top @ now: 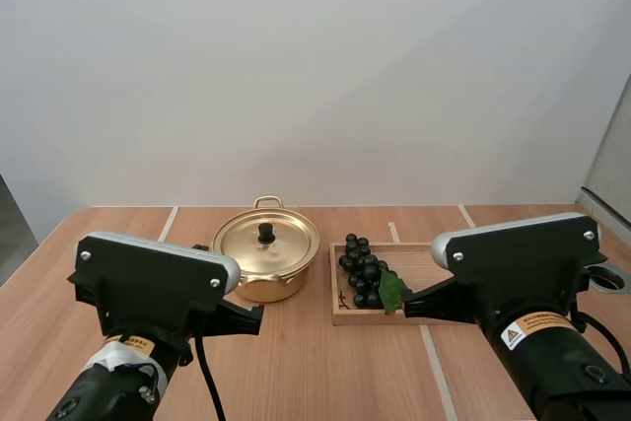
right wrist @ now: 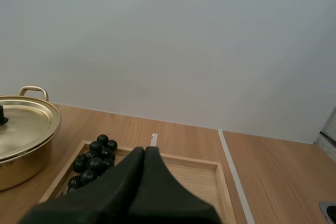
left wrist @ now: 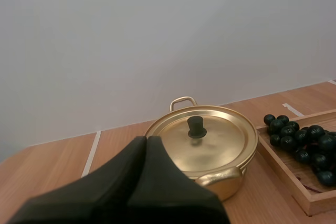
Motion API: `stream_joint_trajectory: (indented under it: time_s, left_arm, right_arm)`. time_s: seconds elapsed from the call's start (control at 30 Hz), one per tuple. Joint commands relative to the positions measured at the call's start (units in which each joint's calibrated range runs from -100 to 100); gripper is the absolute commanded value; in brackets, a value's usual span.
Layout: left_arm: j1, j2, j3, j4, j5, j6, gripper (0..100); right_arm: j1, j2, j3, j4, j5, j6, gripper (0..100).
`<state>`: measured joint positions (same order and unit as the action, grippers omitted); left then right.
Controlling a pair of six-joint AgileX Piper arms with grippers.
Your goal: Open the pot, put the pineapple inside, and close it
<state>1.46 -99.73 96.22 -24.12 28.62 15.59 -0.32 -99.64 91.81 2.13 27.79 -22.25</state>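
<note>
Wooden table (top: 296,372), light brown with the grain showing, and a few thin white lines (top: 168,224) running front to back across it. Behind it there's just a plain pale wall (top: 315,66).

The gold pot (top: 266,281) sits around the middle of the table with its lid (top: 286,244) on, black knob (top: 266,233) on top. Just to its right, close but not touching as far as I can see, is a shallow wooden tray (top: 340,317). The fruit here is a bunch of dark grapes (top: 361,268) lying in the tray's left half, nearest the pot, with a green leaf (top: 394,291) at the near end of the bunch.

Left claw (left wrist: 146,139) is clenched on nothing, fingers pressed together in one dark wedge, hanging in front of the pot and pointing at it. Right claw (right wrist: 144,149) is the same: closed and empty, sitting in front of the tray just right of the grapes.

One label I can spot is a yellow warning sticker (top: 532,329) with a triangle on the right arm. The print on it is too small to read.
</note>
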Motion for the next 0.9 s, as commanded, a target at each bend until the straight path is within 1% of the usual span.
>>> stream_joint_trajectory:
  time_s: [0.0,0.17,0.2,0.3,0.37,0.43,0.57,0.63,0.77,0.87]
  left_arm:
    - [-0.2,-0.27,2.05,-0.02,-1.49,-0.19,1]
    - [-0.13,-0.27,3.78,-1.61,-4.04,-0.57,1]
    - [-0.13,-0.27,3.78,-1.63,-2.57,-0.69,1]
    - [-0.06,-0.27,3.78,-1.94,-2.33,-2.87,1]
    - [-0.06,-0.27,3.78,-1.94,-2.18,-4.13,1]
    - [0.01,-0.27,3.78,-1.94,-1.93,-5.19,1]
    - [0.01,-0.27,3.78,-1.94,2.04,-6.89,1]
    - [0.01,-0.27,3.78,-1.94,5.84,-7.12,1]
    - [0.01,-0.27,3.78,-1.94,6.03,-7.12,1]
    - [0.47,-0.27,3.78,-1.7,6.01,-7.12,1]
  right_arm:
    - [-0.18,-0.36,1.74,-0.39,0.2,-0.56,0]
    - [-0.31,-0.36,5.07,-0.39,0.5,-0.56,0]
    - [-0.38,-0.36,5.63,-0.39,0.5,-0.56,0]
    - [-0.53,-0.36,8.19,-0.39,0.5,-0.56,0]
    - [-0.59,-0.36,8.19,-0.39,0.67,-0.56,0]
    - [-0.77,-0.36,8.19,-0.39,3.62,-0.47,0]
    - [-1.21,-0.36,8.19,-0.27,3.62,-0.09,0]
    - [-1.36,-0.36,8.19,-0.27,3.62,-0.01,0]
    - [-1.37,-0.36,8.19,-0.16,3.62,1.23,0]
    - [-1.37,-0.36,8.19,-0.16,3.62,1.23,0]
